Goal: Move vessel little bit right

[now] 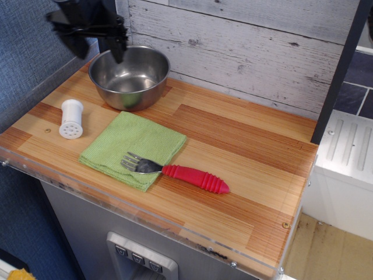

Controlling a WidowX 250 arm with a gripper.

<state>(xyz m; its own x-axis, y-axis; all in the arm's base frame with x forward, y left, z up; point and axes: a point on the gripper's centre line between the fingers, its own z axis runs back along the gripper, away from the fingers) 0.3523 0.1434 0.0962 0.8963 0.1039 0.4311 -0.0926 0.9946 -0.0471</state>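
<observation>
At the back-left corner of the bench the gripper (pixel 98 51) hangs with its two dark fingers spread wide and holding nothing; the right-hand finger points down over the left rim of the vessel (pixel 129 76), the other sits outside the bowl wall, so the rim appears to lie between them, though whether either finger touches the steel cannot be told. The vessel itself stands upright near the back edge, close to the plank wall (pixel 245 46), toward the left end of the bench (pixel 250 157).

The main risk, as I judge it, is the grip: a thin rolled rim on polished steel gives little to bite on, and a pinch set too shallow could slip off, or tip the bowl up on its far side once it is dragged right. A push that angles backward could also scrape it against the wall.

Toward the front-left edge a small white shaker (pixel 71 118) lies on its side well clear of the bowl. Just in front of the vessel lies a folded green cloth (pixel 134 149), its back corner near the bowl's base, with a red-handled fork (pixel 178 171) resting partly on it. To the bowl's right the wood is bare, so a straight rightward slide seems unobstructed; only a path drifting forward would catch the cloth
</observation>
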